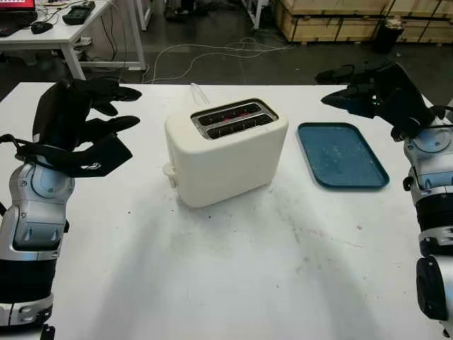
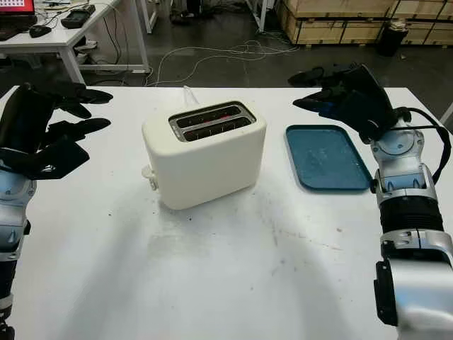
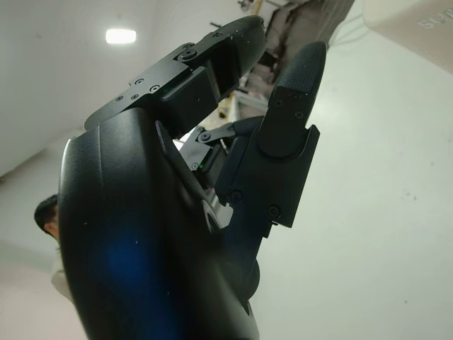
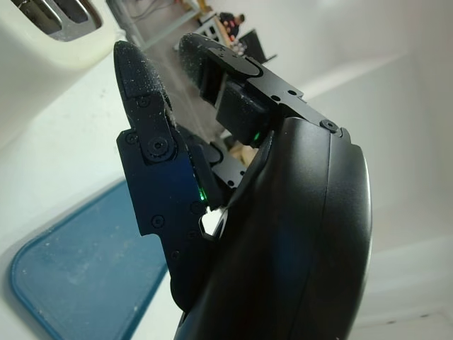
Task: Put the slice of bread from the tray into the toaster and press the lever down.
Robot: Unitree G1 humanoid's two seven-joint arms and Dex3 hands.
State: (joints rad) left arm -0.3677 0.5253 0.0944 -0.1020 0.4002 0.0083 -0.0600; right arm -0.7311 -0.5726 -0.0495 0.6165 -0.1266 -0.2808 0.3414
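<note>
A cream two-slot toaster (image 1: 226, 152) stands mid-table, and its slots (image 1: 235, 117) are dark inside, with a small red patch in the far one. I cannot tell whether bread is in them. Its lever knob (image 1: 169, 172) sits low on the left end. Right of the toaster lies the blue tray (image 1: 341, 154), with nothing on it. My left hand (image 1: 117, 124) is held up in the air left of the toaster, open and apart from it. My right hand (image 1: 347, 88) is open and hovers above the tray's far right corner, and the right wrist view shows the tray (image 4: 78, 276) below it.
The white table (image 1: 248, 283) stretches bare in front of the toaster. Beyond its far edge are a desk (image 1: 56, 32) at back left, cables (image 1: 212, 53) on the floor and wooden crates (image 1: 354, 21) at back right. A person (image 3: 46, 212) stands far off.
</note>
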